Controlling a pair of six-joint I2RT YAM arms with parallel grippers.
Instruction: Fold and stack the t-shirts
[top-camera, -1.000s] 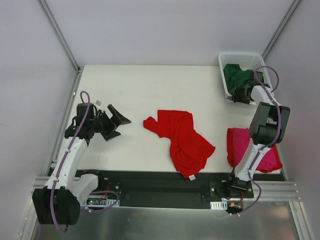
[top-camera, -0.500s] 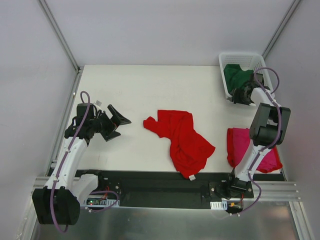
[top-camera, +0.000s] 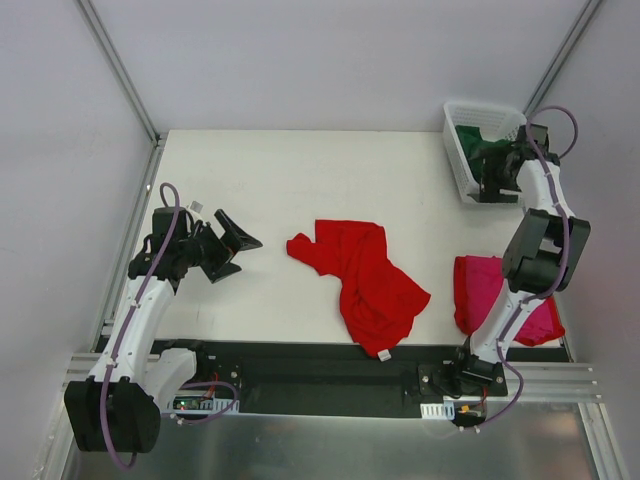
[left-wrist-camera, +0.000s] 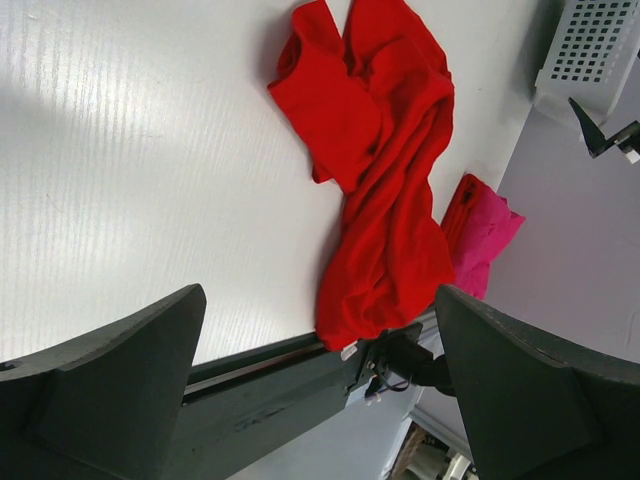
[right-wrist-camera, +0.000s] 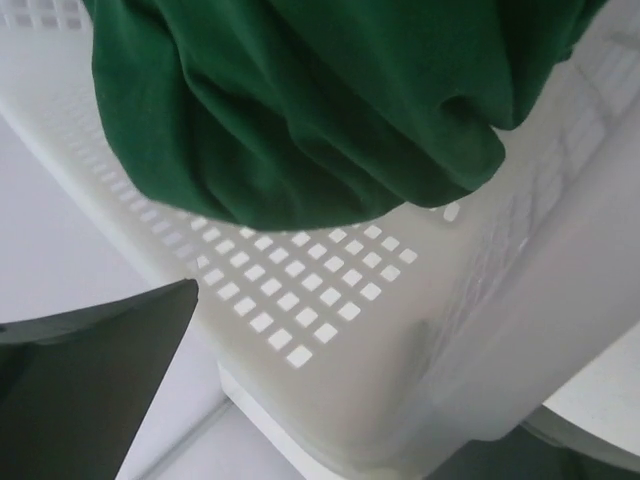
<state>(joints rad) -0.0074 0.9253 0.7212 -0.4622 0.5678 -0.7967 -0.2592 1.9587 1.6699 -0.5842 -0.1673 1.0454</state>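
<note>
From above, the green shirt (top-camera: 492, 148) lies in the basket (top-camera: 462, 150), with the right claw (top-camera: 492, 182) at its near wall. The pink shirt (top-camera: 476, 290) lies nearer, the red shirt (top-camera: 365, 280) well left, and the left claw (top-camera: 245, 253) farther left, spread and empty. The left wrist shows red and pink shirts. The right wrist shows jaws apart, holding nothing. Closing now could catch the basket lattice and drag it.

Plain bright red t-shirt (top-camera: 370, 280), plain magenta-pink t-shirt (top-camera: 475, 285), solid dark green t-shirt (right-wrist-camera: 300, 100), white basket (right-wrist-camera: 320, 290) with a grid of small square holes, white faintly ribbed tabletop (top-camera: 300, 180), matte black left end effector (top-camera: 240, 254), purple cable (top-camera: 165, 225)
</note>
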